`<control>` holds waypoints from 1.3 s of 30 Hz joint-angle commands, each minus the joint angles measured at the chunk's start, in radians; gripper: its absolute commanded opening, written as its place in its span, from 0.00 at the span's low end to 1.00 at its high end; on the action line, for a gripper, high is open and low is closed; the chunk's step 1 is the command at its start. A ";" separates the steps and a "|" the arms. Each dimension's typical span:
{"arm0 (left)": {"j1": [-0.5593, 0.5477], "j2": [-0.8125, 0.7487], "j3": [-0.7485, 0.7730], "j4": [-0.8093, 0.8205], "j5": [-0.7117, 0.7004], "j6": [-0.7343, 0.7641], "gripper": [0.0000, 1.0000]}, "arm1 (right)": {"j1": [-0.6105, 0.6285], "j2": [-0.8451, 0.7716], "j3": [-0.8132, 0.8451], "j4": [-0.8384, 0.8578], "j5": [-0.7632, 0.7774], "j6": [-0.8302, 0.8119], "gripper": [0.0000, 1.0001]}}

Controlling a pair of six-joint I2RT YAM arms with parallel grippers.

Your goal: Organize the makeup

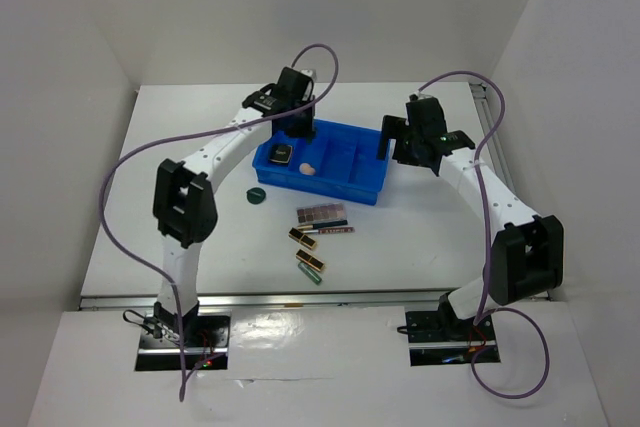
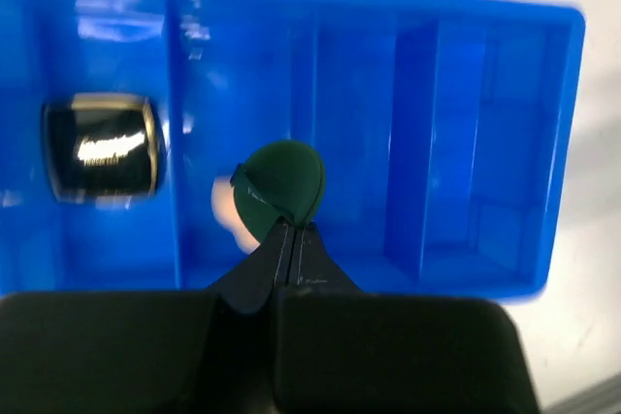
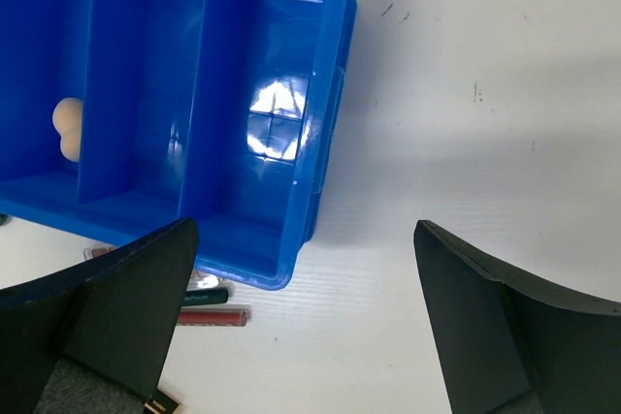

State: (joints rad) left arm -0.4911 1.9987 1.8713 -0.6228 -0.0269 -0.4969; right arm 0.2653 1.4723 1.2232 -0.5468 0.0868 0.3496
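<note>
Found left gripper [image 2: 291,232] shut tight on dark green round piece [image 2: 283,181], above blue tray [image 2: 475,143]. Noted black compact [image 2: 102,147] and peach sponge [image 2: 225,208] inside tray, in separate compartments. Found right gripper [image 3: 306,239] wide open, empty, beside tray. Could not read lettering on cases [image 1: 310,265].

white table [image 1: 180,127], plain white walls [image 1: 330,7] on three sides, even light

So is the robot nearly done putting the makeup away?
Not yet. The black square compact and peach sponge already sit in the blue plastic tray. The left gripper pinches a dark green rounded piece above it. Left on the table: a dark green round disc, pinkish flat palette, thin pencil and black-gold cases. The right gripper is open.
</note>
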 commanded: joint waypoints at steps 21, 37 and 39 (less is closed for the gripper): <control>-0.030 -0.304 -0.265 0.026 -0.074 -0.024 0.47 | -0.017 -0.038 0.030 -0.005 -0.015 -0.015 1.00; -0.040 -0.436 -0.883 0.333 -0.396 -0.161 0.62 | -0.017 -0.030 0.064 -0.005 -0.056 -0.015 1.00; -0.040 -0.404 -0.883 0.392 -0.396 -0.129 0.61 | -0.017 -0.030 0.053 -0.005 -0.056 -0.015 1.00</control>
State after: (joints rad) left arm -0.5285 1.5585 0.9676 -0.3786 -0.3462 -0.6346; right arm 0.2546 1.4574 1.2415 -0.5510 0.0376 0.3462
